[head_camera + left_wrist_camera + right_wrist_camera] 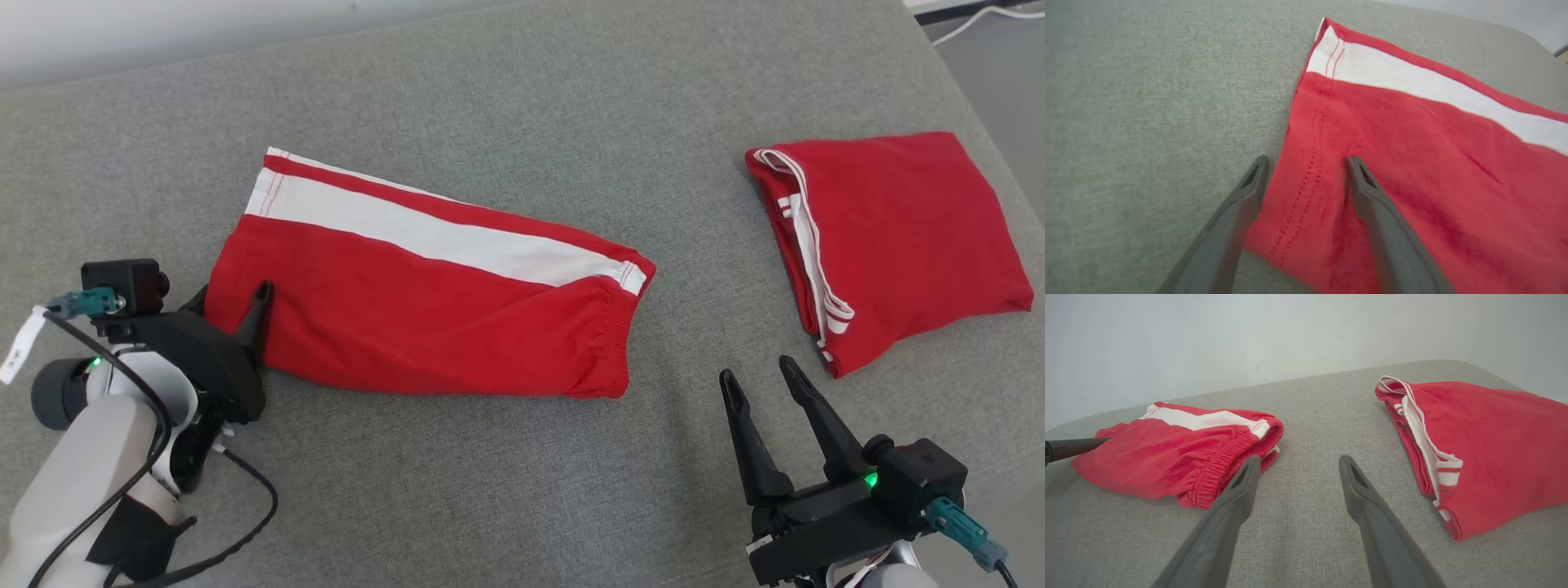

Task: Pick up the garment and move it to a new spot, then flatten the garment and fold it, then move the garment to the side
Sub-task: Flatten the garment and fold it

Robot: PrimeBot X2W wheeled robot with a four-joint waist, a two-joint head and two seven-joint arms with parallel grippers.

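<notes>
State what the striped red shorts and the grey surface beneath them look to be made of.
Red shorts: soft matte knit, probably cotton or polyester; gathered elastic waistband, visible stitching. Grey surface: woven upholstery-like fabric, matte, with a fine heathered weave.

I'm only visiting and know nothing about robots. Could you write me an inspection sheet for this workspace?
Surface: grey woven fabric top.
Job's things: red shorts with a white side stripe, lying flat at centre-left.
Clutter: second red garment with white trim, folded, apart on the right.
Grippers: left gripper open, straddling the shorts' hem; right gripper open over bare fabric.
Cables: black cable looping by the left arm; white cable beyond the far right corner.
Surroundings: pale wall behind.
</notes>
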